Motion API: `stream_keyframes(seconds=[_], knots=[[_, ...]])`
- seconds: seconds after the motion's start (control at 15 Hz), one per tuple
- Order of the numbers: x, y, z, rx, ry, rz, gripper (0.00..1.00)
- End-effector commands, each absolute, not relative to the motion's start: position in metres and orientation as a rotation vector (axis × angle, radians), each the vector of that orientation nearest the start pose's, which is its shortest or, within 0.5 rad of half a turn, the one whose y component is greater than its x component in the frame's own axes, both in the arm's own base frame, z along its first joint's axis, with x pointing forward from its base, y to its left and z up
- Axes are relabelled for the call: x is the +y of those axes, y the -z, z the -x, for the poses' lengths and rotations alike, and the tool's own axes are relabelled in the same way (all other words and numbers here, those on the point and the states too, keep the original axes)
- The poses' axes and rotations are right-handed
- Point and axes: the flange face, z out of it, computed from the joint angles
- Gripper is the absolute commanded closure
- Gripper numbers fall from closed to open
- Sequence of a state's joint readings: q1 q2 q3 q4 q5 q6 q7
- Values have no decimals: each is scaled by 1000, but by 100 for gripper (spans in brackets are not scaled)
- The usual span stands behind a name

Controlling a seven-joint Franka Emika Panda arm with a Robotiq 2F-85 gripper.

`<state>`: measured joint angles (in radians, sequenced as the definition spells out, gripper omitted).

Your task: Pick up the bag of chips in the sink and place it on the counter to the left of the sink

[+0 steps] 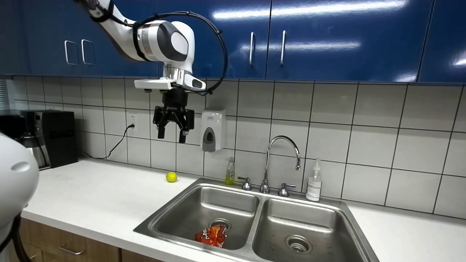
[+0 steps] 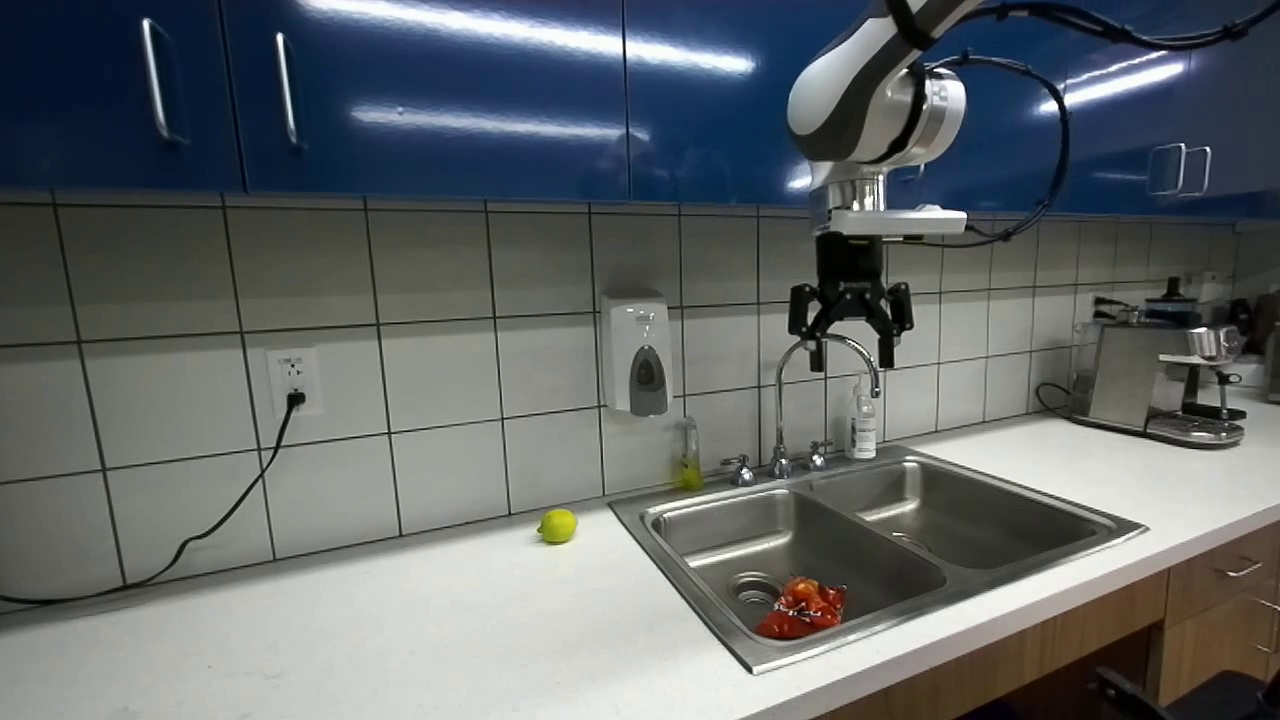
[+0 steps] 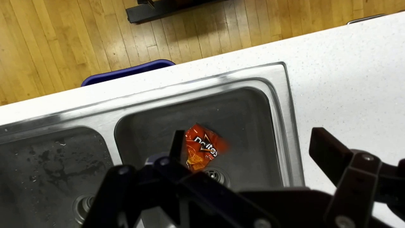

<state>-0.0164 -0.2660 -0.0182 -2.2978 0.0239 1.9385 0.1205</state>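
Note:
The bag of chips is a crumpled red-orange Doritos bag (image 3: pixel 202 147). It lies beside the drain in one basin of the steel double sink (image 1: pixel 252 227), and shows in both exterior views (image 1: pixel 212 235) (image 2: pixel 803 608). The white counter (image 1: pixel 98 196) borders that basin, also seen in the wrist view (image 3: pixel 345 91). My gripper (image 1: pixel 172 137) points down, open and empty, high above the counter level; it also shows in an exterior view (image 2: pixel 851 360). In the wrist view the fingers (image 3: pixel 249 136) are wide apart; one finger hides the bag's edge.
A yellow-green lemon-shaped fruit (image 2: pixel 557 526) sits on the counter near the wall. A tall faucet (image 1: pixel 267 163), a dish soap bottle (image 1: pixel 230 171) and a clear pump bottle (image 1: pixel 314 183) stand behind the sink. A wall dispenser (image 1: pixel 213 130) and blue upper cabinets (image 1: pixel 346 40) are near the arm.

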Motion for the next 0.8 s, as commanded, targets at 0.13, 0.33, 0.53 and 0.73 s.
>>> stream_keyframes(seconds=[0.13, 0.33, 0.53, 0.73], knots=[[-24, -409, -463, 292, -127, 3134, 0], [-26, -384, -462, 299, -141, 3144, 0], [-29, -359, -462, 306, -146, 3151, 0], [-32, -334, -463, 329, -149, 3150, 0]])
